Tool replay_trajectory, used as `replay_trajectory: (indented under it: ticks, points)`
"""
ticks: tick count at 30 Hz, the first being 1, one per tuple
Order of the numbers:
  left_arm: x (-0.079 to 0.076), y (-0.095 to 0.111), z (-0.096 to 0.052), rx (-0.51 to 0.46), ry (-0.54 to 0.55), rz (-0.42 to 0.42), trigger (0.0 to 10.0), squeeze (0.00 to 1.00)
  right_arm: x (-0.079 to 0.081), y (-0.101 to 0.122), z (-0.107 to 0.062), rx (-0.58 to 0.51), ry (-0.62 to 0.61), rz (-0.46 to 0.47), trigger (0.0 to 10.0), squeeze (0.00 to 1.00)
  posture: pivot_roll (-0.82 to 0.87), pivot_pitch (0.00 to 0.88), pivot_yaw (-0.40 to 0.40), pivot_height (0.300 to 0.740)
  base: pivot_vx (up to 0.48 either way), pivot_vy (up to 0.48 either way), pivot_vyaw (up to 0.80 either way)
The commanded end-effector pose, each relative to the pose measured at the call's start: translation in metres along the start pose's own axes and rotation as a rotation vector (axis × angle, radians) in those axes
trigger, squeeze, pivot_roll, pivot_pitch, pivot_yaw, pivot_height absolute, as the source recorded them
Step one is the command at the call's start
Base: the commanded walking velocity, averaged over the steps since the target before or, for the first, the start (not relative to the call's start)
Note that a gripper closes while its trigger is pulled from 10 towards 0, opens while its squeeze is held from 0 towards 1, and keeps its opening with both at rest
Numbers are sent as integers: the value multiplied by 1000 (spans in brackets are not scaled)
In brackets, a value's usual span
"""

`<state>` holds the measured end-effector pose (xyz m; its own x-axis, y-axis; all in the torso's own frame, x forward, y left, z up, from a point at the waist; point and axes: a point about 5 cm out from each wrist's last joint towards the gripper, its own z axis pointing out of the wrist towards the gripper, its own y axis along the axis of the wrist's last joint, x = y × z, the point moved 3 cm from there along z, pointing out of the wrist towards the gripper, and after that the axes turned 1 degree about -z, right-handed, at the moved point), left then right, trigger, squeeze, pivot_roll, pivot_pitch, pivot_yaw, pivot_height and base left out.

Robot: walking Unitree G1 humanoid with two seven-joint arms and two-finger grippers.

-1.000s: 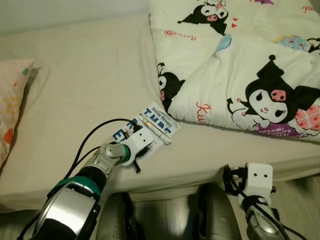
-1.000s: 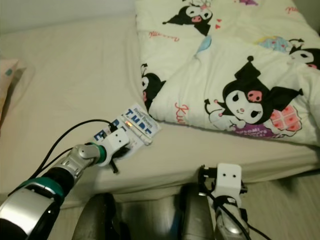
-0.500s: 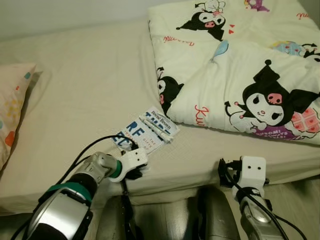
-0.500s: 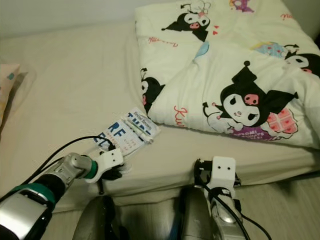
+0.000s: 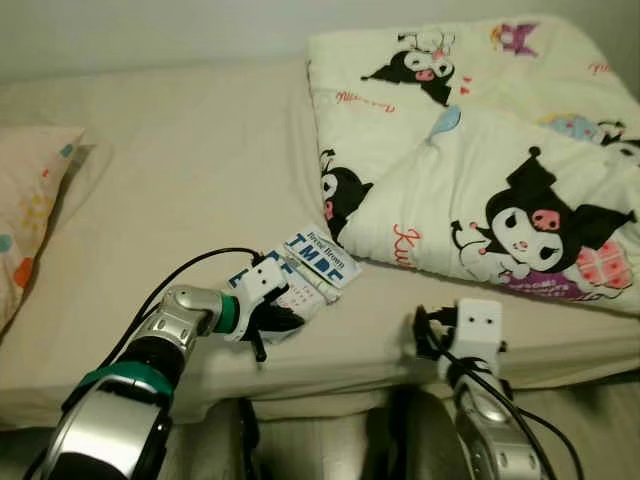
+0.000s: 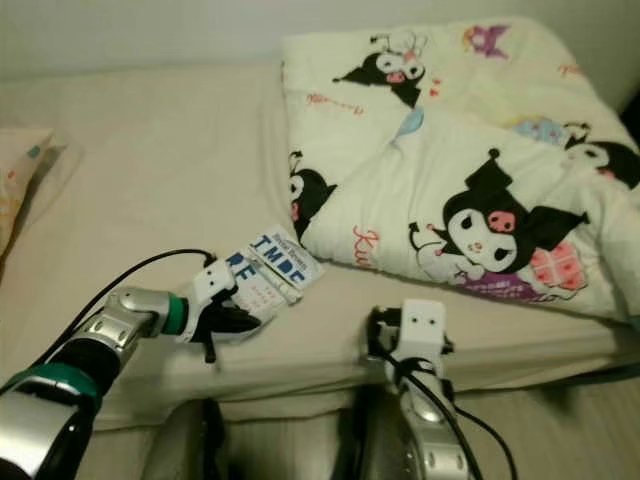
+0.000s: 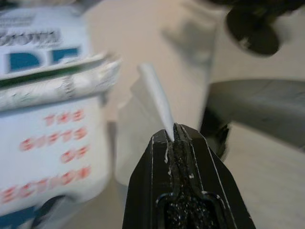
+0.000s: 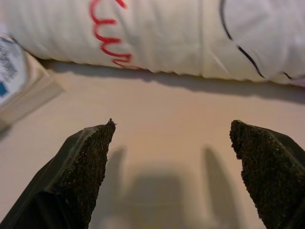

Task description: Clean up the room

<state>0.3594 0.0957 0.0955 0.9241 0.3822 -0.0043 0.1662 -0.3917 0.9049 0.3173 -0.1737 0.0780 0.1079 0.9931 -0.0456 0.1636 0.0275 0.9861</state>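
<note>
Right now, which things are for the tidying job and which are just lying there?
For the job:
- book, near the bed's front edge
- left hand, pinching a page of it

Just lying about:
- cartoon blanket
- pillow
- right hand, open, idle

The book (image 5: 305,270) on the bed has "Brené Brown" in small type on its white cover, above big blue letters that look like "TMDC", though they are partly covered. In the left wrist view its cover shows red words, seemingly "THE GIFTS OF"
</note>
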Motion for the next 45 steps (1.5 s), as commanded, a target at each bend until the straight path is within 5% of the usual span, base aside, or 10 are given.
replay_trajectory:
  ticks: [1, 17, 26, 27, 28, 29, 30, 34, 39, 45]
  points:
    - [-7, -12, -2, 13, -33, -37, 0, 0, 2, -12, -1, 37, 7, 1, 10000, 0, 78, 100, 86, 587, 0, 0, 0]
    - [-20, -3, -37, -215, 237, -136, 0, 0, 17, -18, 9, 46, 51, 14, 10000, 0, 138, 54, 25, 587, 0, 0, 0]
    - [-15, 3, -63, -411, 627, -225, 0, 0, 23, -22, 2, 42, 82, 25, 10000, 0, 118, 3, 17, 587, 0, 0, 0]
    - [-13, 1, -66, -424, 716, -248, 1608, 0, 25, -22, 0, 32, 96, 18, 10000, 0, 116, 1, 15, 587, 0, 0, 0]
    - [-14, -2, -66, -413, 776, -251, 6471, 0, 26, -24, -2, 40, 112, 29, 10000, 0, 109, 2, 10, 587, 0, 0, 0]
    - [-14, -2, -66, -413, 776, -251, 6471, 0, 26, -24, -2, 40, 112, 29, 10000, 0, 109, 2, 10, 587, 0, 0, 0]
    - [-15, -5, -64, -385, 825, -213, 10000, 0, 28, -23, -4, 35, 124, 53, 10000, 0, 103, 0, 7, 592, 0, 0, 0]
    - [-15, -7, -63, -366, 849, -179, 10000, 0, 28, -22, -5, 31, 129, 72, 10000, 0, 103, 0, 7, 597, 0, 0, 0]
    - [-10, -3, -75, -374, 1024, -153, 10000, 0, 28, -23, -7, 28, 128, 75, 10000, 0, 110, 0, 1, 617, 0, 0, 0]
    - [-16, -7, -73, -362, 1054, -150, 10000, 0, 29, -25, -9, 30, 124, 82, 10000, 0, 107, 0, 4, 632, 0, 0, 0]
